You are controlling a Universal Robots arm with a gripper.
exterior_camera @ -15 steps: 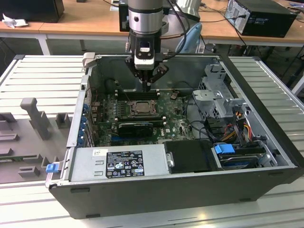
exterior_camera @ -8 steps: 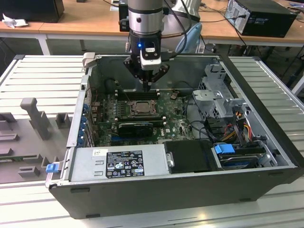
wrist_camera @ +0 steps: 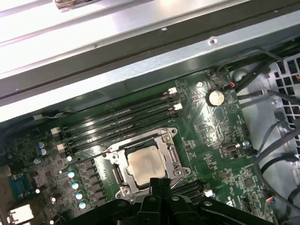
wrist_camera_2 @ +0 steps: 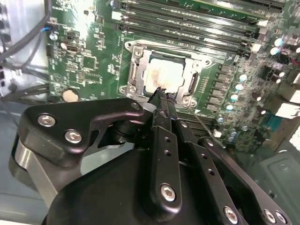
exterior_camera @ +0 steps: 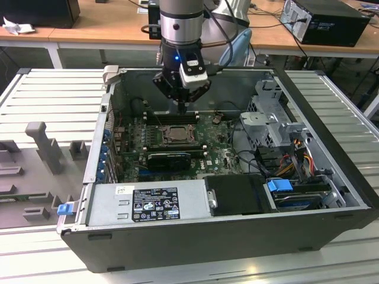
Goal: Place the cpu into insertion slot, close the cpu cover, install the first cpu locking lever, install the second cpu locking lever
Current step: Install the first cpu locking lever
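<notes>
Noted computer case (exterior_camera: pixel 195 236) open, green board (wrist_camera: pixel 211 126) inside. Logged cpu cover (wrist_camera: pixel 168 149) flat around cpu (wrist_camera: pixel 144 163), itself seated in insertion slot (wrist_camera: pixel 118 174). Found jaws clenched on nothing (tips pressed together), hovering near cover's edge. Best pressing down slowly, square, clear of cpu face.

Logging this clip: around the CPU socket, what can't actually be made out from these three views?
1. Second wrist view: the pincer hides the near edge of the insertion slot, so whatever lies there is unseen.
2. First wrist view: the opposite edge, just past the cpu, sits behind the pincer.
3. Exterior view: the scene is too small to tell whether the pincer tip touches the slot or hangs above it.
</notes>
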